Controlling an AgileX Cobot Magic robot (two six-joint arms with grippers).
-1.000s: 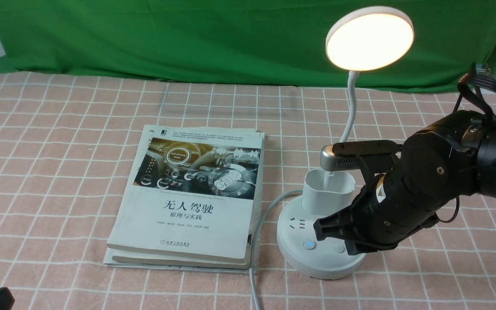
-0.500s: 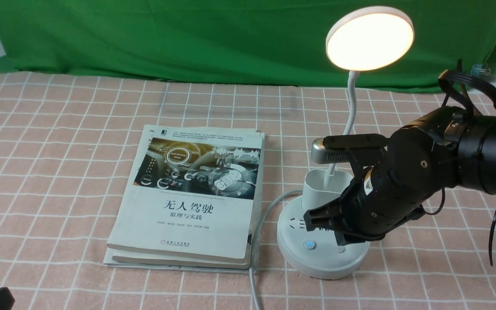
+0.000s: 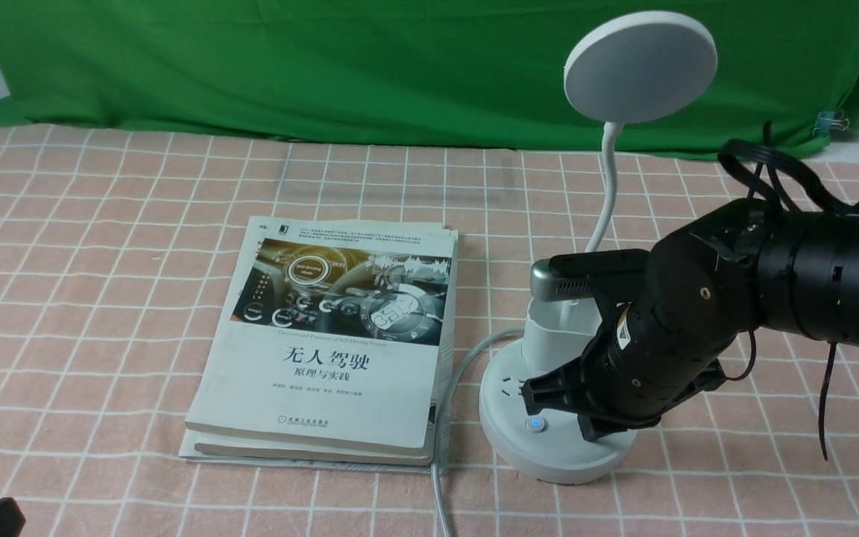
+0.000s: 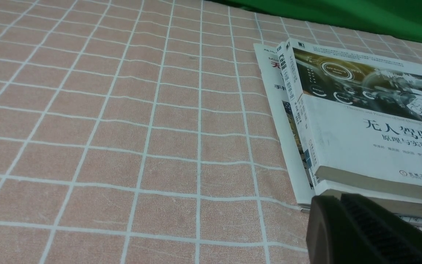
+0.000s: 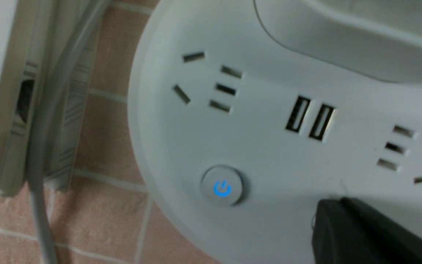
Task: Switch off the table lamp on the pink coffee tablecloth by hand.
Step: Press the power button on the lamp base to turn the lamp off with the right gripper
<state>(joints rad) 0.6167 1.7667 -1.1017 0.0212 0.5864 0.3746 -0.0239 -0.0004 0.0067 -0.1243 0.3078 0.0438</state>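
The white table lamp stands on the pink coffee tablecloth. Its disc head is dark. Its round base has sockets, USB ports and a blue-lit power button, which also shows in the right wrist view. My right gripper is shut. Its pointed tip rests on the base just beside the blue button, and it hides the second button. The arm hides part of the cup holder. My left gripper is shut and empty, held up at the near left by the books.
Two stacked books lie left of the lamp, also in the left wrist view. The lamp's grey cord runs between books and base toward the near edge. A green cloth hangs along the back.
The lamp head has gone from lit to dark. My right gripper has moved left and down onto the base, covering the second button. The left arm has not moved.
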